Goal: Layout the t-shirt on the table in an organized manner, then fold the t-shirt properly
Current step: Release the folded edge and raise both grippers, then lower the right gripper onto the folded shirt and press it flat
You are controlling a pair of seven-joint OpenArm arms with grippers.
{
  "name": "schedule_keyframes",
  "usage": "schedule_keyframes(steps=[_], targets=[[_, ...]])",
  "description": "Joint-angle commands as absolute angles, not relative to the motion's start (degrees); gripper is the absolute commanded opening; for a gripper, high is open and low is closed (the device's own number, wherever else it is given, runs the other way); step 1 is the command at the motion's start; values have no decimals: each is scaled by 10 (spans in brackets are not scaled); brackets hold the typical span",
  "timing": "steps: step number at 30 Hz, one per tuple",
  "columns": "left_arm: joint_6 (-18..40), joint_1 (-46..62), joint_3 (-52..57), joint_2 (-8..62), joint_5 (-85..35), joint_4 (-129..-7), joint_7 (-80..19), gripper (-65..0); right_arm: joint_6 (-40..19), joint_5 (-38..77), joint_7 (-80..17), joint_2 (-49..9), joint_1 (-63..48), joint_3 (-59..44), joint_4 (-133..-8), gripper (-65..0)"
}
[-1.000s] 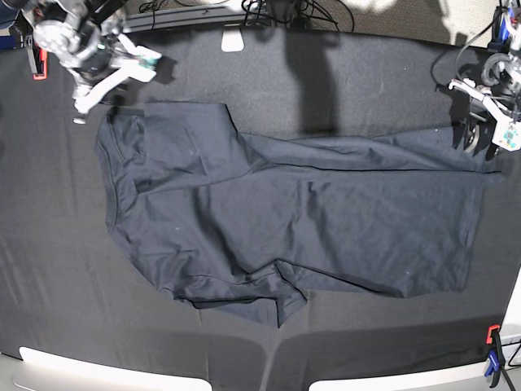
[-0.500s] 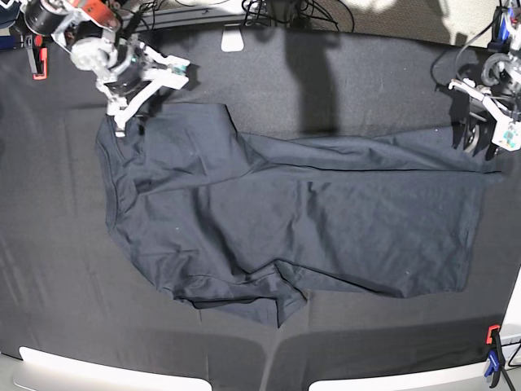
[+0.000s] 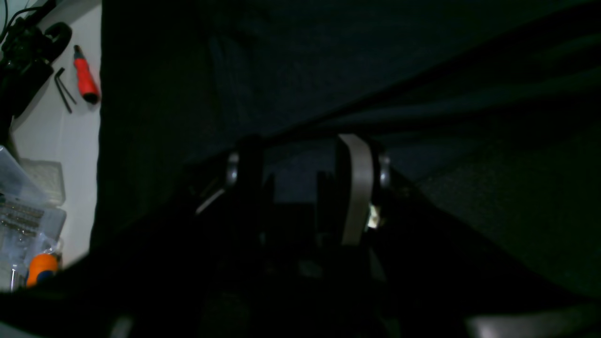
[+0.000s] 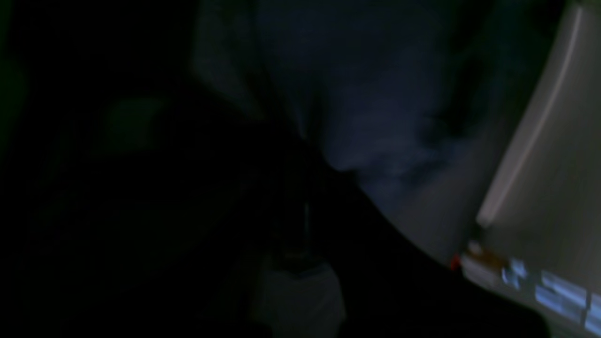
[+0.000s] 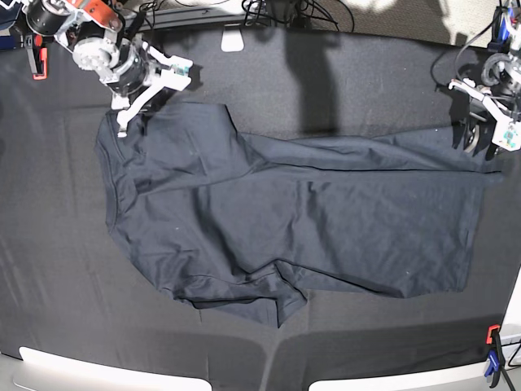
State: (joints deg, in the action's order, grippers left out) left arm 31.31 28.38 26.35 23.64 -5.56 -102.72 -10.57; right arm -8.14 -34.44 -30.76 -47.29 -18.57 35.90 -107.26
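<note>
The dark grey t-shirt lies spread and wrinkled across the black-clothed table, with a folded flap at its front edge. My right gripper is at the shirt's upper left corner, its white fingers shut above the cloth edge. The right wrist view is dark and blurred and shows bluish shirt fabric and a pale surface at the right. My left gripper stands at the shirt's upper right corner. In the left wrist view this gripper is open, its fingers apart above the shirt's folds.
A red-handled screwdriver, a hex key and a clear plastic box lie on the pale surface beside the table. An orange and blue clamp grips the front right rim. A white block sits at the back edge.
My right arm has swung in from the far left corner down over the shirt's upper left corner, and its fingers have closed there. The left arm and the shirt have stayed still.
</note>
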Motion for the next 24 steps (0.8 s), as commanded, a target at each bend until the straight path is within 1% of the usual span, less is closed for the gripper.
schedule_keyframes(steps=[1, 6, 11, 14, 17, 20, 24], targets=[[308, 284, 269, 244, -61, -1037, -92, -420, -60, -350, -303, -481, -179, 353, -1086, -650], [308, 284, 269, 244, -61, -1037, -92, -420, -55, -352, -318, -481, -161, 353, -1122, -650], [308, 284, 269, 244, -61, -1037, -92, -420, -55, -253, -324, -472, -79, 352, -1120, -650], [308, 284, 269, 244, -61, -1037, -93, -420, -56, -229, -325, -442, -24, 352, -1109, -650], [308, 286, 269, 244, -61, -1037, -95, -420, -60, -196, -324, -398, 34, 352, -1070, -650], [308, 287, 269, 244, -61, -1037, -109, -420, -82, -188, -324, -352, 95, 352, -1003, -650], [308, 287, 269, 244, -61, -1037, -111, -420, -81, -188, -315, -298, 171, 352, -906, -650]])
